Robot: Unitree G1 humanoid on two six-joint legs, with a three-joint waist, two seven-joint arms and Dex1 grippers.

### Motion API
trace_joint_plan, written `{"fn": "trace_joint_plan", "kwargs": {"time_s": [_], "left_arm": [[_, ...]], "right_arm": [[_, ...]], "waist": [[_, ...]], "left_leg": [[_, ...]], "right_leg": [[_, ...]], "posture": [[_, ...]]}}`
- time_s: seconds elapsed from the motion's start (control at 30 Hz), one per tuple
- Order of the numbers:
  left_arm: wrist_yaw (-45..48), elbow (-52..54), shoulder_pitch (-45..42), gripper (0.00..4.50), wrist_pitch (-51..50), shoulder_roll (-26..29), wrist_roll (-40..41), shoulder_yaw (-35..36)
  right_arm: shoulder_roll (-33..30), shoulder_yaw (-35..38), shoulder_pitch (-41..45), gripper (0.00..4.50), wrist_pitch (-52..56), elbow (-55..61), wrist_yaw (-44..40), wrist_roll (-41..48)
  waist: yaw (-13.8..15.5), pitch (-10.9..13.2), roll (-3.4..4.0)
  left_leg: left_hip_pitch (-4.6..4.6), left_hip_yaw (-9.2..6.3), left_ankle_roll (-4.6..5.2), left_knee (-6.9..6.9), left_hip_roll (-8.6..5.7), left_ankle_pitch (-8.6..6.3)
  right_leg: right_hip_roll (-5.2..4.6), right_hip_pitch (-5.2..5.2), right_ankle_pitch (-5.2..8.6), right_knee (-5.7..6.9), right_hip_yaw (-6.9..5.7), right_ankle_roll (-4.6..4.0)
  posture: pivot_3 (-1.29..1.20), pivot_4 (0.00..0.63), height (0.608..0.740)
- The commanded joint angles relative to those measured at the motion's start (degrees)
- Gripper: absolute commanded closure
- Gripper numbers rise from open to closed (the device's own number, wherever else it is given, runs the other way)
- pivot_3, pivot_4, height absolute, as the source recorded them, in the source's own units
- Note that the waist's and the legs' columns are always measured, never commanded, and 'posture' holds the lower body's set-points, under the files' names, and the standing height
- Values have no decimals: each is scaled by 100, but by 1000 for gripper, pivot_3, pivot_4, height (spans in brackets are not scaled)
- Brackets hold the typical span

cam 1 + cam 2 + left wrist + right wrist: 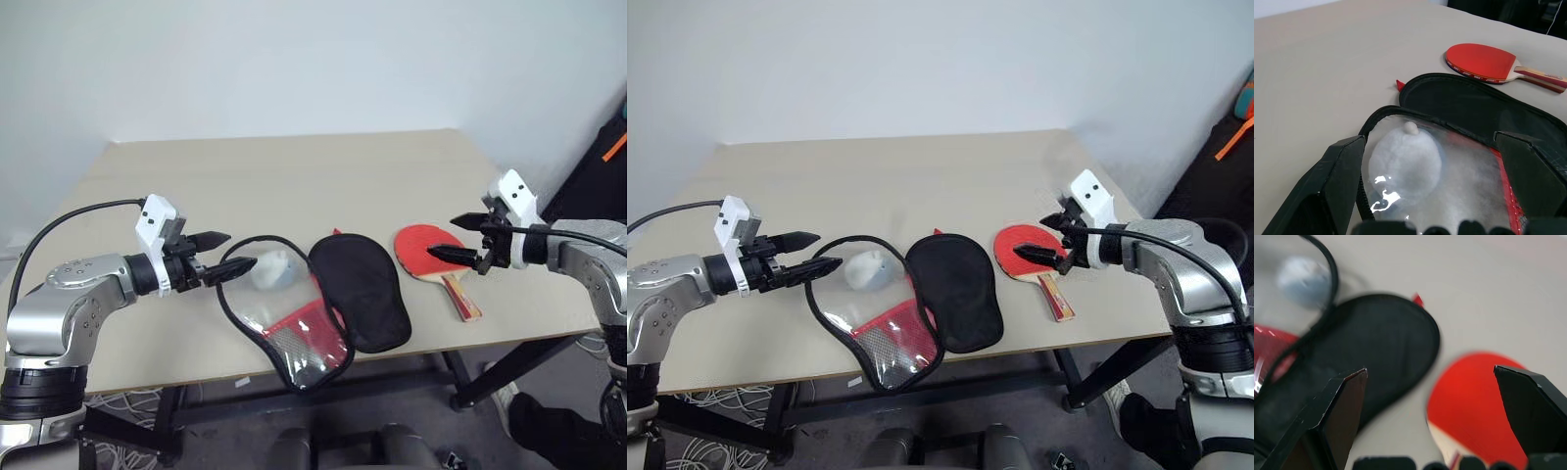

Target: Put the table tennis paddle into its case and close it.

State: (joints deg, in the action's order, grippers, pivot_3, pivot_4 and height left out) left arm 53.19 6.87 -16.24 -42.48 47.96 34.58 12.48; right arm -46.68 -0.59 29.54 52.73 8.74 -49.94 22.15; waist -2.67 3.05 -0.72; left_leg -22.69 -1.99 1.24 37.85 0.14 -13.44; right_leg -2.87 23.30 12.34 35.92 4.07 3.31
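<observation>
the case (pixel 323 304) lies unzipped and spread flat near the front edge of the table (pixel 294 176), its clear-panel half toward the robot's left and its black-lined half toward the right. a small white ball (pixel 271 268) shows through the clear panel. the table tennis paddle (pixel 431 257) lies red face up just beside the black-lined half, apart from it, with the handle pointing toward the front edge. the left gripper (pixel 223 255) hovers at the clear half's outer rim, fingers fully spread, holding nothing. the right gripper (pixel 458 238) hangs well above the paddle's blade, fingers likewise spread wide and empty; there is no contact with the blade.
</observation>
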Motion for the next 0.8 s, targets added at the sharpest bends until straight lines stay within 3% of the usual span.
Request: {"fn": "trace_joint_plan", "kwargs": {"time_s": [0.03, 0.33, 0.67, 0.8], "left_arm": [[116, 175, -78, 17, -9, 149, 73, 88], [227, -40, -297, 17, 12, 224, -47, -42], [348, -102, -402, 17, -49, 310, -86, -66], [358, -106, -451, 0, -86, 326, -100, -79]], "right_arm": [[-132, 44, -104, 0, 201, 188, 174, -57], [300, -160, -556, 0, 1171, 55, 1238, -363], [1001, -14, -781, 0, 1183, -387, 2146, -624], [1223, 107, -742, 924, 1113, -665, 2374, -655]], "waist": [[0, 1, 1], [0, 0, 0], [-2, 1, 1], [-1, 0, -1]], "left_leg": [[1, 0, 0, 0, 0, 0], [0, 1, 0, 1, 0, 0], [1, 1, 0, -1, 0, 0], [0, 0, 0, 1, -1, 0]], "right_leg": [[0, -1, 0, 0, 0, 0], [0, 0, 2, 1, 1, -3], [2, 1, -1, 2, 1, 2], [2, -1, -3, 2, 1, 6]], "posture": [[0, 0, 740], [0, 0, 740], [0, 0, 740], [0, 0, 740]]}}
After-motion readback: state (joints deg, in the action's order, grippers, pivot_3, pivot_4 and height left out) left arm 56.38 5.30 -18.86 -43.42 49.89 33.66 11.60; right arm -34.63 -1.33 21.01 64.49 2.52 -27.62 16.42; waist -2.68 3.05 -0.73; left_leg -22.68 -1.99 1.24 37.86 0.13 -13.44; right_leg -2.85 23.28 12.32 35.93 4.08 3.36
